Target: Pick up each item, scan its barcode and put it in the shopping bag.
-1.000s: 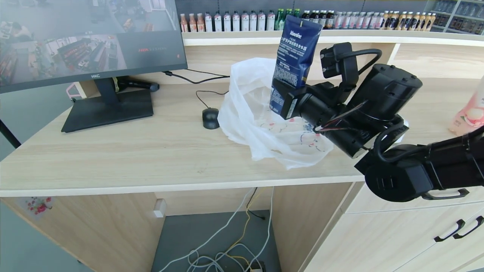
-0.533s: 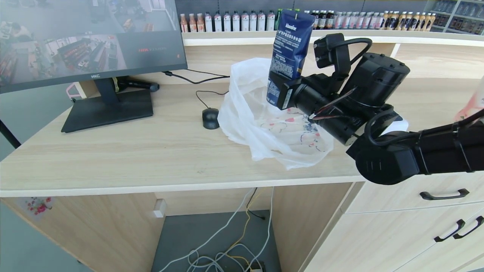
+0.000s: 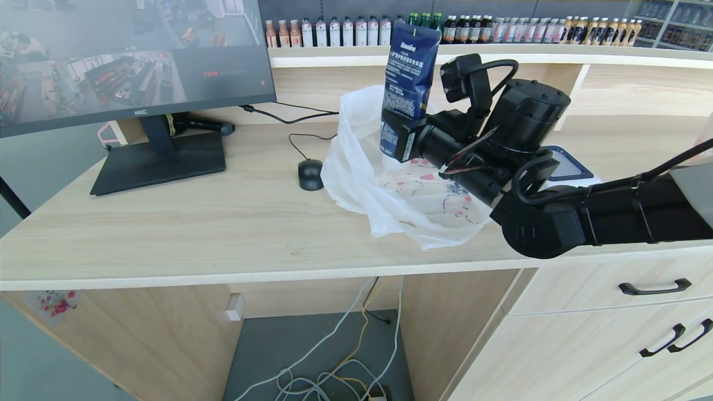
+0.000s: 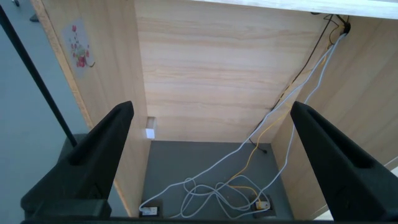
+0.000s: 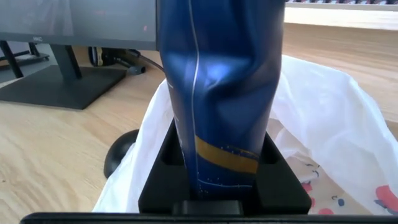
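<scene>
Holding the blue pouch [image 3: 405,69] upright at the mouth of the white shopping bag [image 3: 356,172], the right gripper [image 3: 396,138] has its fingers [image 5: 166,163] pinched on the pouch's lower end.

The pouch's top stands tall above the plastic, and its bottom sits right at the bag's raised rim; whether that edge is inside the bag, I cannot tell. The bag slumps open on the table [image 3: 195,223], just beside the black mouse [image 3: 310,174], with red and blue marks showing in its crumpled lower part, and it is unclear whether they are print or contents. Over to the left gripper [image 4: 211,162]: it hangs low in front of the table's open underside, fingers [image 4: 99,162] spread wide with nothing between them, and loose cables [image 4: 236,186] lie on the floor beyond.
</scene>
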You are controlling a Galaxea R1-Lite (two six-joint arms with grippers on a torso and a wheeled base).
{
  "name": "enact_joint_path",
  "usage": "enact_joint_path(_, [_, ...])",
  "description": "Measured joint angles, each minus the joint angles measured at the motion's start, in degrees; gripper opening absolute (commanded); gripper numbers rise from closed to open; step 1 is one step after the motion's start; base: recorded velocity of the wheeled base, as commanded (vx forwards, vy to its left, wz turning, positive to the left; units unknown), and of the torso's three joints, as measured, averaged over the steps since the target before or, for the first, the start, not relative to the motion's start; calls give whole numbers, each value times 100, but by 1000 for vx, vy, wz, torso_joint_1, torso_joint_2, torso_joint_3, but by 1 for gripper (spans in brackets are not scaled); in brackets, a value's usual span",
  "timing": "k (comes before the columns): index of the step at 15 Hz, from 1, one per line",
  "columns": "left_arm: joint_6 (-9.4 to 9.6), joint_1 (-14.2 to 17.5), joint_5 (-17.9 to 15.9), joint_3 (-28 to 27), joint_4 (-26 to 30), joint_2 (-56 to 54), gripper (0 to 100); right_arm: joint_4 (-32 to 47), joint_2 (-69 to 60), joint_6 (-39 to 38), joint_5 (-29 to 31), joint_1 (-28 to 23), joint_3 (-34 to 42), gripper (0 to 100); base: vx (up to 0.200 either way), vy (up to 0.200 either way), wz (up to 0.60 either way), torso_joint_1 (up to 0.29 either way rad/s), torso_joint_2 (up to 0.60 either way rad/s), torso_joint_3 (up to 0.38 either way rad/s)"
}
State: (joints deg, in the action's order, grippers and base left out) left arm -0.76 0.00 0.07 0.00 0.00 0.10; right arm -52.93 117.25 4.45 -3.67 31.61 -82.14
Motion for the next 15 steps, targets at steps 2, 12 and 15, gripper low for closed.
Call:
enact_joint_path(2, [-2,0,0,0,0,0,100,137,172,0,-12,-16,-267,0,0,0,0,0,0,0])
enact_joint_path(12, [0,0,0,0,0,0,100,208,701,-16,-157,-174,-763,0,0,0,0,0,0,0])
enact_joint_path(15, [-2,0,0,0,0,0,100,207,772,-156,-161,-195,-769,0,0,0,0,0,0,0])
